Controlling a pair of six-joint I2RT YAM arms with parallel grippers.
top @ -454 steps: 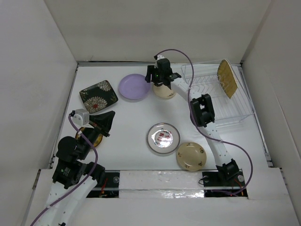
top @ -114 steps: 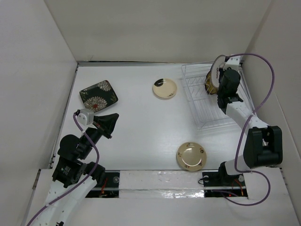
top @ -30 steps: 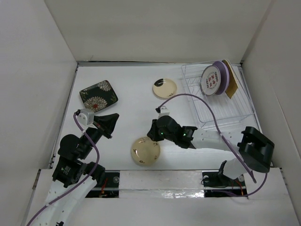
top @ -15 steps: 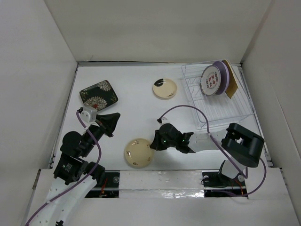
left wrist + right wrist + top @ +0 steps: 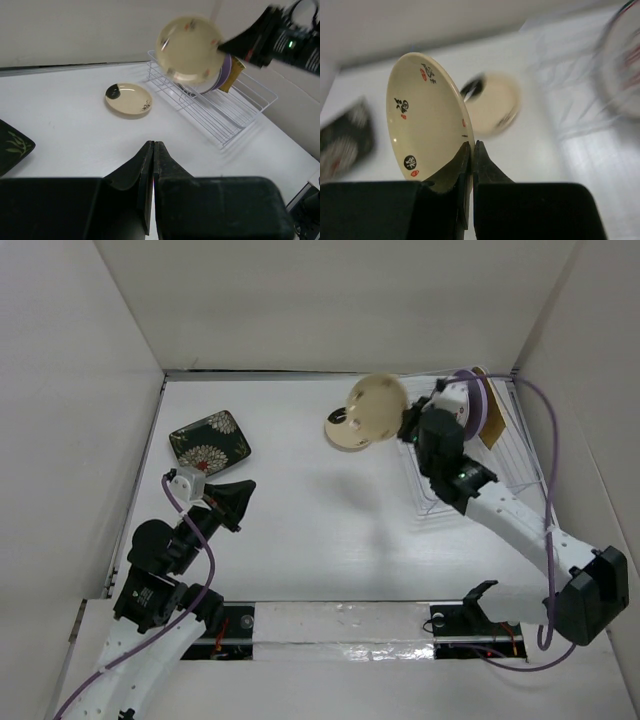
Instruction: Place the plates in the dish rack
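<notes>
My right gripper [image 5: 408, 420] [image 5: 471, 145] is shut on the rim of the tan round plate [image 5: 378, 405] [image 5: 420, 120] [image 5: 189, 47], which hangs on edge in the air just left of the dish rack [image 5: 455, 495] [image 5: 225, 112]. A red-patterned plate [image 5: 452, 400], a lilac plate [image 5: 478, 400] [image 5: 222, 82] and a yellow plate [image 5: 490, 418] stand in the rack. The cream plate with a dark mark [image 5: 340, 435] [image 5: 128, 100] [image 5: 492, 105] lies on the table under the held plate. The black floral plate [image 5: 210, 440] lies at the far left. My left gripper [image 5: 240, 492] [image 5: 153, 145] is shut and holds nothing.
White walls enclose the table on three sides, and the rack stands close to the right wall. A purple cable [image 5: 545, 440] loops over the right arm near the rack. The black plate's corner [image 5: 10, 145] shows at the left edge of the left wrist view.
My right gripper closed on the tan plate near the table's front, then lifted it up and back to beside the rack. The left arm has barely moved.
</notes>
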